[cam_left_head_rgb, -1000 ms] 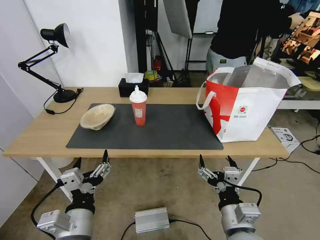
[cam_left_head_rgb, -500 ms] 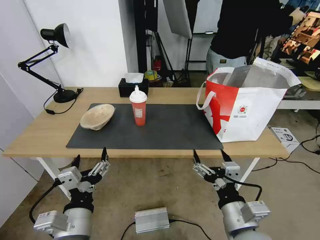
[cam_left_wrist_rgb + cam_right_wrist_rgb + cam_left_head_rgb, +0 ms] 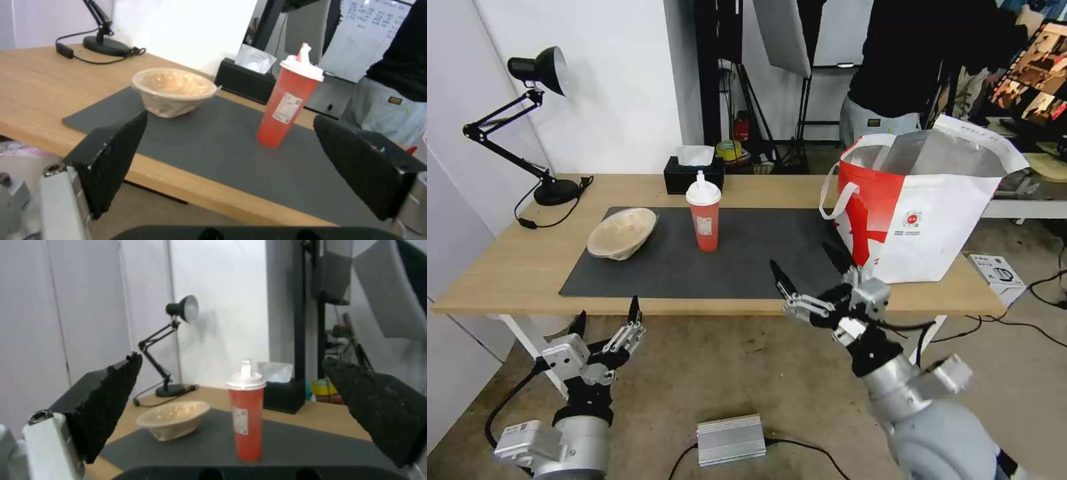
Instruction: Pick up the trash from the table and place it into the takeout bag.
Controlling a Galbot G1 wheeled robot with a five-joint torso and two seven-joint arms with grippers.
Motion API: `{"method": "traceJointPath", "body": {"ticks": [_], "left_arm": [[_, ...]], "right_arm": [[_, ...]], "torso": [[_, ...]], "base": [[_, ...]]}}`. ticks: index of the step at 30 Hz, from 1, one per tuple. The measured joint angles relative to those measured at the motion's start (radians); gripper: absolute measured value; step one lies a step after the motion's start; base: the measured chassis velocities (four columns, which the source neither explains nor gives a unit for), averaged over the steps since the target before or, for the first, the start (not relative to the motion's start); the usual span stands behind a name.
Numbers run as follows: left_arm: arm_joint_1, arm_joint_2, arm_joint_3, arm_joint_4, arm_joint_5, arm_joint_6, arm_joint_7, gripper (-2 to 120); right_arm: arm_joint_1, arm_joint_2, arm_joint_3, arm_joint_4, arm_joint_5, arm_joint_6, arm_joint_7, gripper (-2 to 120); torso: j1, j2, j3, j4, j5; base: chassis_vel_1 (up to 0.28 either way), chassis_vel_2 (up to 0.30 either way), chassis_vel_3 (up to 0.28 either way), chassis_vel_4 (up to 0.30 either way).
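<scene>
A red cup (image 3: 704, 213) with a white domed lid stands upright on the dark grey mat (image 3: 747, 260) of the table (image 3: 507, 267); a shallow beige bowl (image 3: 622, 233) rests tilted to its left. Both appear in the wrist views: cup (image 3: 288, 100) (image 3: 245, 415), bowl (image 3: 174, 90) (image 3: 174, 419). The white and red takeout bag (image 3: 920, 220) stands open at the table's right end. My right gripper (image 3: 808, 275) is open, raised over the mat's front right part, pointing at the cup. My left gripper (image 3: 606, 320) is open, in front of the table's front edge.
A black desk lamp (image 3: 527, 120) stands at the table's back left and a black tissue box (image 3: 694, 172) behind the cup. A silver box (image 3: 731, 439) and cables lie on the floor. A person stands behind the bag.
My right gripper has risen from in front of the table's front edge and moved left and forward over the mat. The left arm has barely moved.
</scene>
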Motion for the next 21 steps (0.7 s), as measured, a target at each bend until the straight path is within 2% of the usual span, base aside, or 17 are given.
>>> {"method": "traceJointPath", "body": {"ticks": [7, 12, 21], "left_arm": [[-0.004, 0.002, 0.002, 0.010, 0.000, 0.001, 0.000, 100], [-0.007, 0.007, 0.006, 0.015, 0.001, 0.002, 0.000, 100], [-0.002, 0.009, 0.004, 0.020, 0.002, 0.003, 0.000, 100]], "right_arm": [[0.165, -0.036, -0.099, -0.042, 0.046, -0.052, -0.010, 100], [0.237, -0.039, -0.133, -0.073, 0.074, -0.092, -0.022, 100], [0.334, 0.003, -0.217, -0.128, 0.078, -0.178, -0.013, 100]], "torso": [[0.000, 0.000, 0.000, 0.0002, -0.0001], [0.000, 0.000, 0.000, -0.0001, -0.0001], [0.000, 0.000, 0.000, 0.0000, -0.0002]], "base": [[0.000, 0.000, 0.000, 0.000], [0.000, 0.000, 0.000, 0.000], [0.000, 0.000, 0.000, 0.000]]}}
